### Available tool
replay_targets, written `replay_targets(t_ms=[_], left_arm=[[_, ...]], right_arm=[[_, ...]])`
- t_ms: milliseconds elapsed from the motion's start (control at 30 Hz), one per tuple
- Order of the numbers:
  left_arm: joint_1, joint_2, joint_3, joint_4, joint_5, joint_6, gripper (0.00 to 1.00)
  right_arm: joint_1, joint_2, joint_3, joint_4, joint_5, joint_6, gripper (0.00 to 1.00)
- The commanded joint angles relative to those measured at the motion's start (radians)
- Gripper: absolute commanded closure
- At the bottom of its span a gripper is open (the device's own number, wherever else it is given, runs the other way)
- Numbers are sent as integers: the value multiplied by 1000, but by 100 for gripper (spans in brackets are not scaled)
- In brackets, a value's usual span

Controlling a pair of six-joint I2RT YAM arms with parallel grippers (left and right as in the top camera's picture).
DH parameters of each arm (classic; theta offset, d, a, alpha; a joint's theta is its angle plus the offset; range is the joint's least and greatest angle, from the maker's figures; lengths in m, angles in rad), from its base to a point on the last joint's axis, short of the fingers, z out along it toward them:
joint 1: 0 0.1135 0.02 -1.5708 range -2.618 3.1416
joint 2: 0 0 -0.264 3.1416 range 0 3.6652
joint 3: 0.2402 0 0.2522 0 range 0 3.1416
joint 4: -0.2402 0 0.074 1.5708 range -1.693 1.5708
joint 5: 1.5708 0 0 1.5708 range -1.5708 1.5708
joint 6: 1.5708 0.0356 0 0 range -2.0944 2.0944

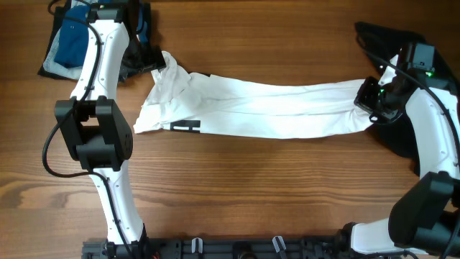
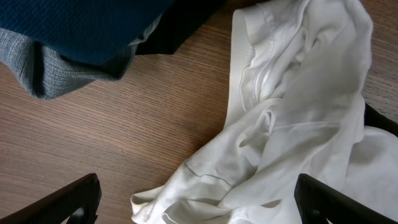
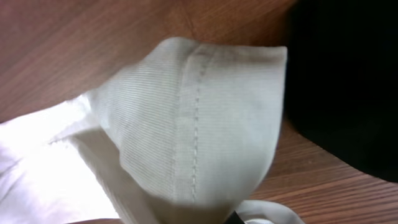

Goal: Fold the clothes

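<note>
The white T-shirt [image 1: 273, 108] lies stretched into a long band across the table, with a black mark [image 1: 185, 126] near its left end. My left gripper [image 1: 153, 60] is at the shirt's bunched upper left corner. In the left wrist view its fingers [image 2: 202, 202] are wide open, with crumpled white cloth [image 2: 292, 106] lying between them. My right gripper [image 1: 371, 96] is at the shirt's right end. The right wrist view is filled by a stitched hem [image 3: 199, 124] draped over the jaws, which it hides; the hem looks pinched there.
The blue collared shirt [image 1: 72, 39] lies on grey cloth at the far left corner and shows in the left wrist view [image 2: 81, 25]. A black cloth [image 1: 402, 133] lies under my right arm, also in the right wrist view [image 3: 348, 74]. Wooden table [image 1: 251, 187].
</note>
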Motion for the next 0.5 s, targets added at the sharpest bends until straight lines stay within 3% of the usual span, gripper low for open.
replay_targets(t_ms=[0, 267, 467], left_arm=[[1, -25, 19, -5, 11, -20, 0], [1, -25, 19, -8, 12, -20, 0], [1, -25, 19, -8, 12, -20, 0]], right_arm=[[-4, -5, 12, -10, -21, -36, 96], [89, -5, 12, 8, -79, -73, 96], [265, 5, 9, 61, -44, -20, 96]])
